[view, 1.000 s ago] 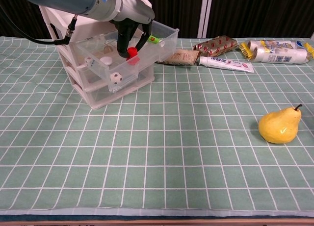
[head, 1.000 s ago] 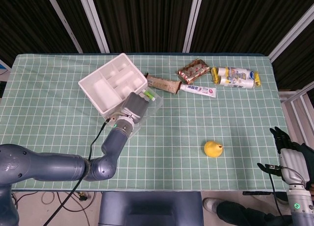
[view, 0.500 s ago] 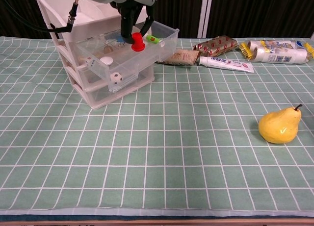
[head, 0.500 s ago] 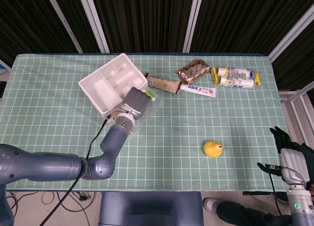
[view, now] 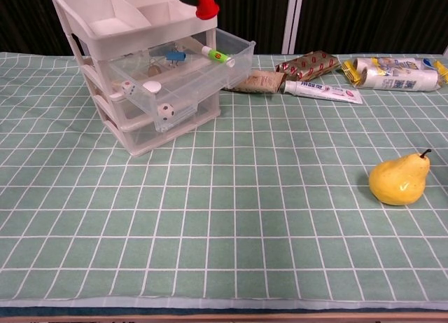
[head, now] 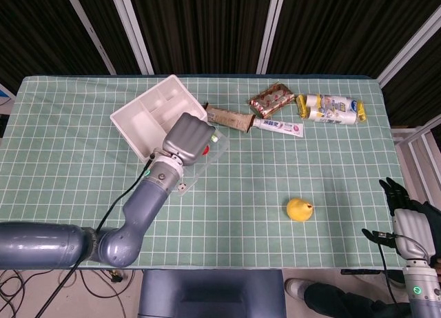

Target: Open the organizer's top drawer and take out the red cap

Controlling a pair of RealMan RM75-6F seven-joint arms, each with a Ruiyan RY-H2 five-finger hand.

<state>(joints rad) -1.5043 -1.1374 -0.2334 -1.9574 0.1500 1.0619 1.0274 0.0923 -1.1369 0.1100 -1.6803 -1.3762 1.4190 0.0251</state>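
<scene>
The white organizer (view: 119, 29) (head: 141, 125) stands at the table's left, its clear top drawer (view: 185, 74) pulled out toward the front. The red cap (view: 205, 3) hangs high above the drawer at the top edge of the chest view, held by my left hand (head: 188, 136). From the head camera that hand covers the drawer, and only a sliver of red cap (head: 205, 150) shows beside it. Dice, a green-and-white tube (view: 217, 55) and small bits lie in the drawer. My right hand (head: 408, 221) rests off the table's right edge, fingers apart, holding nothing.
A yellow pear (view: 400, 180) lies at the front right. Along the back are a brown wrapper (view: 255, 80), a toothpaste tube (view: 323, 91), a snack bag (view: 311, 63) and a yellow-white pack (view: 392, 73). The green checked cloth (view: 231, 218) covers the table.
My left hand has lifted the red cap out of the top drawer, rising until only the cap and fingertips show at the top of the chest view. The right hand stayed still.
</scene>
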